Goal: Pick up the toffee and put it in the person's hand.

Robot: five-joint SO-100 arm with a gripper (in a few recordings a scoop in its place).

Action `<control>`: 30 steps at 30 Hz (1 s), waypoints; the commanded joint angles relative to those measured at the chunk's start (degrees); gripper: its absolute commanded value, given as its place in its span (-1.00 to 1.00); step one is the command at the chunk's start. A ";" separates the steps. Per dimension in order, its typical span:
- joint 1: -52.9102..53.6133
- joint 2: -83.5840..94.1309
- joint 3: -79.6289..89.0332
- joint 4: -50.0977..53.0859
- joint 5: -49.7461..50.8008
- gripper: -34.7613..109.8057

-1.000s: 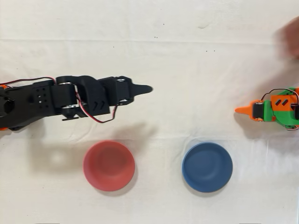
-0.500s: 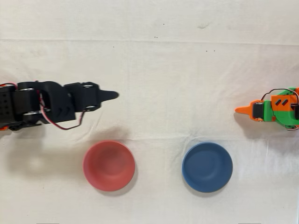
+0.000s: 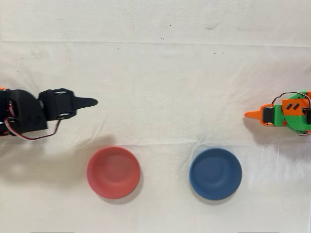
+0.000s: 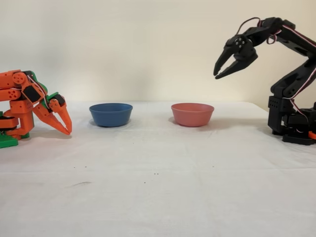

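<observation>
The jaws hang parted and empty, raised high above the white tabletop (image 3: 160,73) with the black arm (image 4: 291,84) folded near its base at nine o'clock in the overhead view. The red bowl (image 3: 113,172) sits at seven o'clock and the blue bowl (image 3: 215,174) at five. I cannot tell where the toffee lies; it is likely light and hard under a slippery wrapper, so best pinched across its round body, not the twisted ends.

No text, label, brand, number or sign can be read anywhere in either view. The white cloth-covered table (image 4: 158,187), the shallow red plastic bowl (image 3: 113,172), the shallow blue plastic bowl (image 3: 215,174), the black jointed plastic arm (image 4: 291,94) and the idle orange and green plastic arm (image 4: 24,106) all carry plain, unmarked surfaces, as does the bare cream wall (image 4: 138,44).
</observation>
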 commanded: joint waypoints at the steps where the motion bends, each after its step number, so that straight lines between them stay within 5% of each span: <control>1: 0.26 7.65 4.22 0.62 1.49 -0.52; 30: 3.25 42.28 40.43 -2.99 2.55 -0.51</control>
